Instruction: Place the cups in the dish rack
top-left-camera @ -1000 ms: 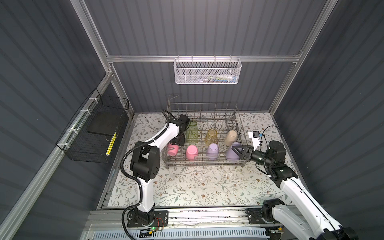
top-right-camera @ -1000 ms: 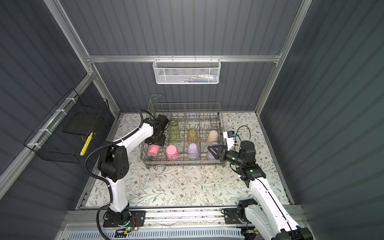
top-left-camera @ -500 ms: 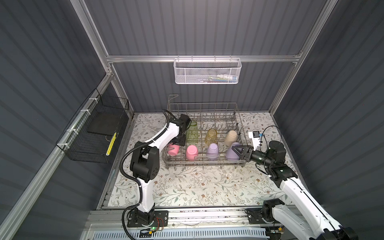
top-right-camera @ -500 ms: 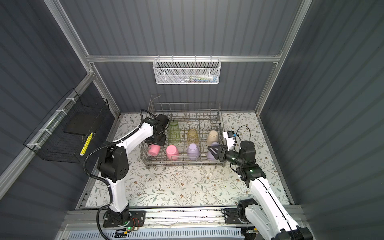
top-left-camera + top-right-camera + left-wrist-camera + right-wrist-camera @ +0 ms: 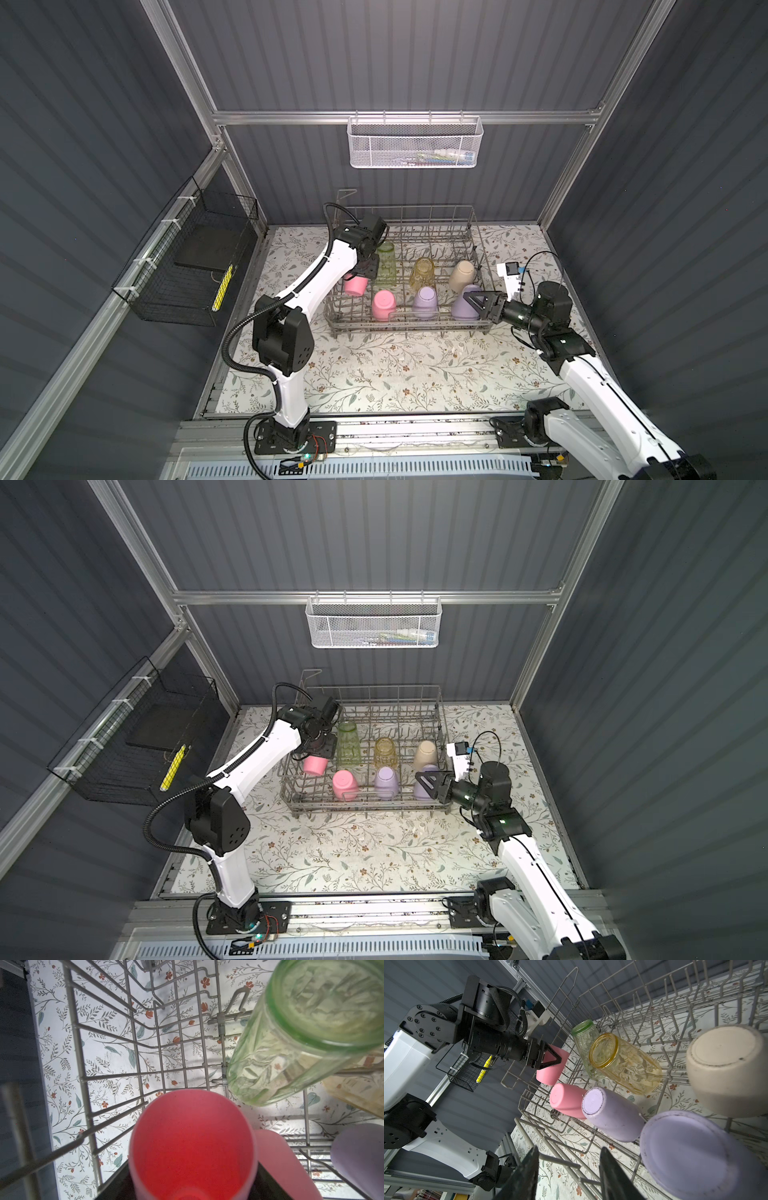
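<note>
The grey wire dish rack (image 5: 405,329) stands at the back of the table. My left gripper (image 5: 368,270) is shut on a pink cup (image 5: 356,285), tilted mouth-up at the rack's left end; the left wrist view looks into this pink cup (image 5: 191,1142). Whether it touches the tines I cannot tell. In the rack are a green cup (image 5: 385,266), yellow cup (image 5: 423,272), beige cup (image 5: 462,275), another pink cup (image 5: 383,305) and two lilac cups (image 5: 424,303) (image 5: 461,309). My right gripper (image 5: 473,300) is open and empty at the rack's front right corner, beside the right lilac cup (image 5: 691,1155).
A white mesh basket (image 5: 415,143) hangs on the back wall and a black wire basket (image 5: 187,270) on the left wall. The floral table (image 5: 395,374) stretches in front of the rack. Rack wires (image 5: 560,1162) cross between my right fingers.
</note>
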Robot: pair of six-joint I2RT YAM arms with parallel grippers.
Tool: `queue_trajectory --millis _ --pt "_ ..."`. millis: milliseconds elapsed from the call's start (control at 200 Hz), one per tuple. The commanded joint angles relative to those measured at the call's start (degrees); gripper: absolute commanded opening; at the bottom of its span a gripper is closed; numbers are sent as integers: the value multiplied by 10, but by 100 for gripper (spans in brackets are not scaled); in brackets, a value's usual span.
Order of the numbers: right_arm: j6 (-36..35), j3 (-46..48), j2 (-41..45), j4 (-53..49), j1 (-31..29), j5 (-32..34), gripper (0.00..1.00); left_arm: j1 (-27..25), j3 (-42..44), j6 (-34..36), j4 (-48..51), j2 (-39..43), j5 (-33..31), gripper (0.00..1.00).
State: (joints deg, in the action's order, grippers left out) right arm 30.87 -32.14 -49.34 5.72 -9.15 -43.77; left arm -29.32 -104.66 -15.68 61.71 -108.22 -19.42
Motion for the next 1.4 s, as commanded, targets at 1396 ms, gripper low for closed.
queue_trajectory --millis 1396 --pt "-131 -244 -181 88 -29 -133 54 -10 3 40 -141 158 578 53"
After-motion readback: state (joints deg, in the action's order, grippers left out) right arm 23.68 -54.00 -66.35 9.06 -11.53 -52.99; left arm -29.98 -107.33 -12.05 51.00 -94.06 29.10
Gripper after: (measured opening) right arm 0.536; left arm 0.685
